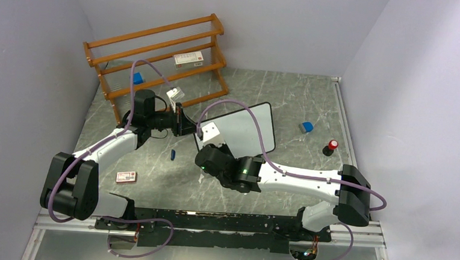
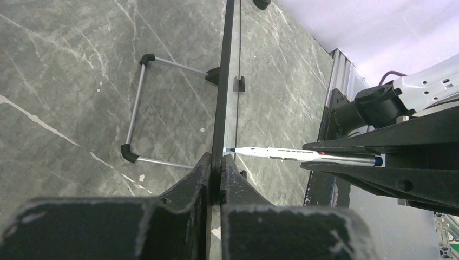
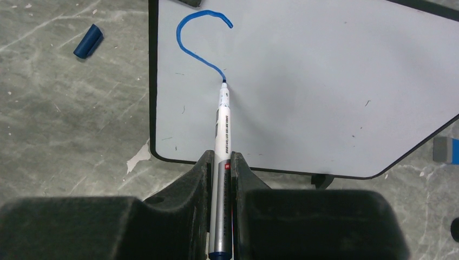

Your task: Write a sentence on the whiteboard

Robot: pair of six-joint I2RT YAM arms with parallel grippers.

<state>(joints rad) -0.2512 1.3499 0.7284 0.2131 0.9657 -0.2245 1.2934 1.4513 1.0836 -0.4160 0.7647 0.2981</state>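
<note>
The whiteboard (image 1: 246, 128) stands tilted on the table, white with a thin black frame. My left gripper (image 1: 183, 120) is shut on its left edge, seen edge-on in the left wrist view (image 2: 221, 162). My right gripper (image 3: 221, 162) is shut on a white marker (image 3: 222, 130) whose tip touches the whiteboard (image 3: 325, 81). The sentence is only a blue hooked curve (image 3: 192, 38) near the board's corner, the top of a first letter. The marker (image 2: 281, 154) also shows in the left wrist view, tip on the board's face.
The marker's blue cap (image 1: 173, 155) lies on the table left of the board, also in the right wrist view (image 3: 87, 41). A wooden rack (image 1: 160, 53) stands at the back left. A blue eraser (image 1: 307, 127), a red-topped object (image 1: 331, 147) and a small card (image 1: 126, 177) lie around.
</note>
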